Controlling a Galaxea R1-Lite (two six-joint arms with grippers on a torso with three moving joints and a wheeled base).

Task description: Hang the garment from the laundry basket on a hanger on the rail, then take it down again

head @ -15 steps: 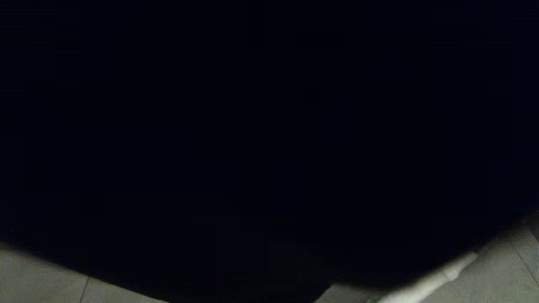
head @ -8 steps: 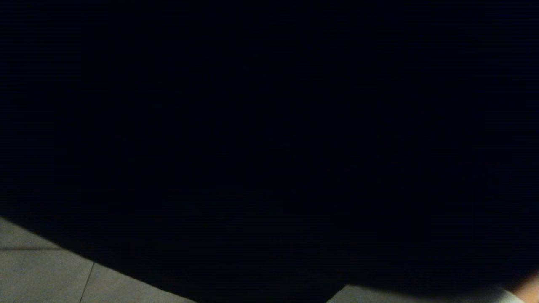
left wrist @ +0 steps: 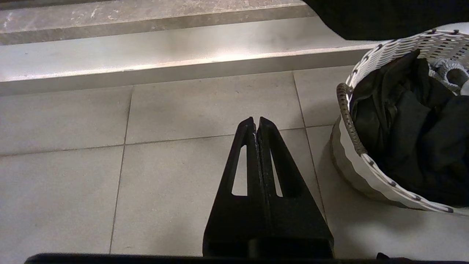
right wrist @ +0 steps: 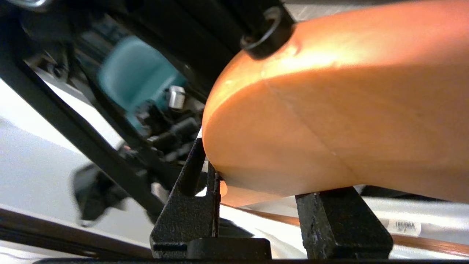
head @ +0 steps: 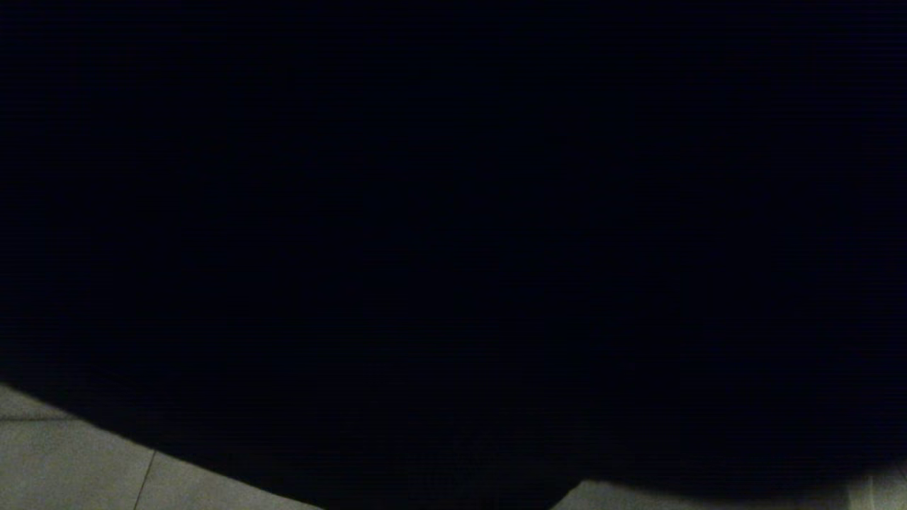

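Since the earlier head frames the pale tube-like piece and the orange blur at the lower right edge have gone from sight, and the tile seams at lower left sit slightly differently. Head view is almost wholly blocked by a black garment (head: pixel 453 234) hanging close in front of the camera; only slivers of grey floor (head: pixel 78 460) show under its hem. Right gripper (right wrist: pixel 256 198) has its jaws open at a wooden hanger (right wrist: pixel 337 121), the orange-brown rounded body lying across the tips of the two black fingers (right wrist: pixel 190 205); no grip on it can be seen. A black ring fitting (right wrist: pixel 265 33) sits on the hanger's upper edge. Behind the hanger are blurred dark bars and a teal shape, not readable. White fabric with a small size tag (right wrist: pixel 405 226) lies beyond the gripper, below the hanger. Whether the black garment is on this hanger cannot be told. Left gripper (left wrist: pixel 256 123) hovers over the tiled floor, jaws pressed fully together, holding nothing. The laundry basket (left wrist: pixel 357 172) stands on the floor just beside the left gripper, pale ribbed rim with dark flecks and a loop handle (left wrist: pixel 348 117) on the near side. Inside the laundry basket lies dark clothing (left wrist: pixel 406 132), plus a bit of grey-white cloth (left wrist: pixel 449 71) at the far rim. Beyond the laundry basket a pale stone step (left wrist: pixel 165 55) runs across the floor. No rail can be made out in any view.
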